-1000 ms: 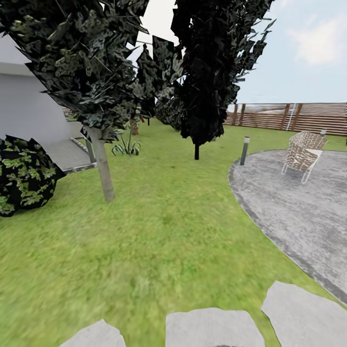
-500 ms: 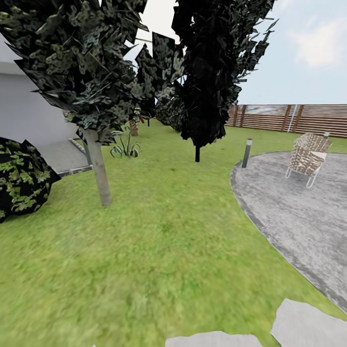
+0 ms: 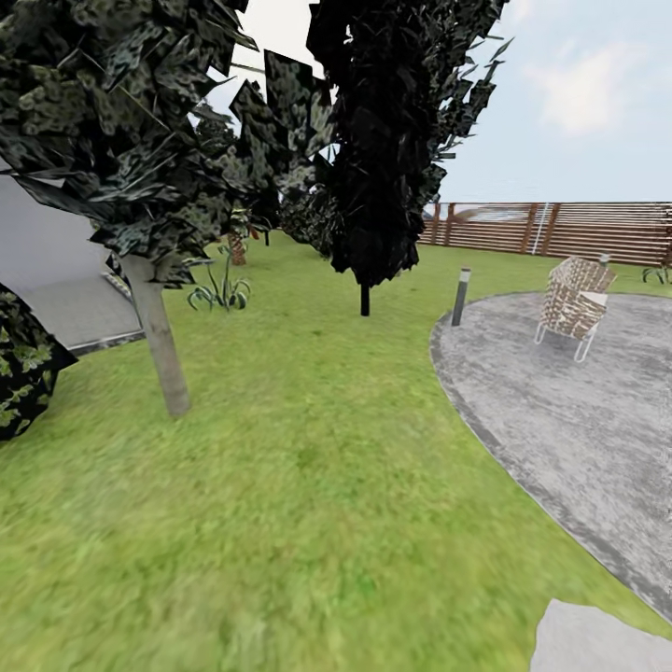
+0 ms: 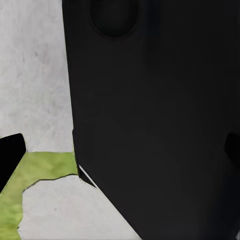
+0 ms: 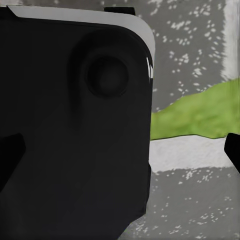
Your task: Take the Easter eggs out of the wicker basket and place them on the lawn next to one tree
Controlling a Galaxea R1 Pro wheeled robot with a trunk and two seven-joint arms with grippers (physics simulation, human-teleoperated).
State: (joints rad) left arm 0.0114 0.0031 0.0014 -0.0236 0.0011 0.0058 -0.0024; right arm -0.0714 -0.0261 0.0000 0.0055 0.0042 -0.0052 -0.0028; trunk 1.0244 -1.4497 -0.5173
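Lawn point(image 3: 308, 485): mottled green grass across the head view's foreground, running back to the fence.
Tree point(image 3: 159, 345): pale grey-green trunk rising from the lawn at left, dark leafy crown above.
Black columnar tree point(image 3: 373, 159): further back, near centre, thin dark trunk.
Fence point(image 3: 560, 229): brown horizontal slats along the far right edge of the garden.
Paved area point(image 3: 579, 420): grey, rounded, right of the lawn; a woven chair point(image 3: 571, 299) stands on it, a short post point(image 3: 459, 297) at its edge.
Bush point(image 3: 23, 369): dark-leaved, at far left edge.
Stepping stone point(image 3: 597, 639): pale slab, lower right corner.
Eggs, basket: location cannot be told from these views.
Left end effector: black fingertips at the frame edges of the wrist view, robot body close in front; opening cannot be told.
Right end effector: same in its wrist view; cannot tell.
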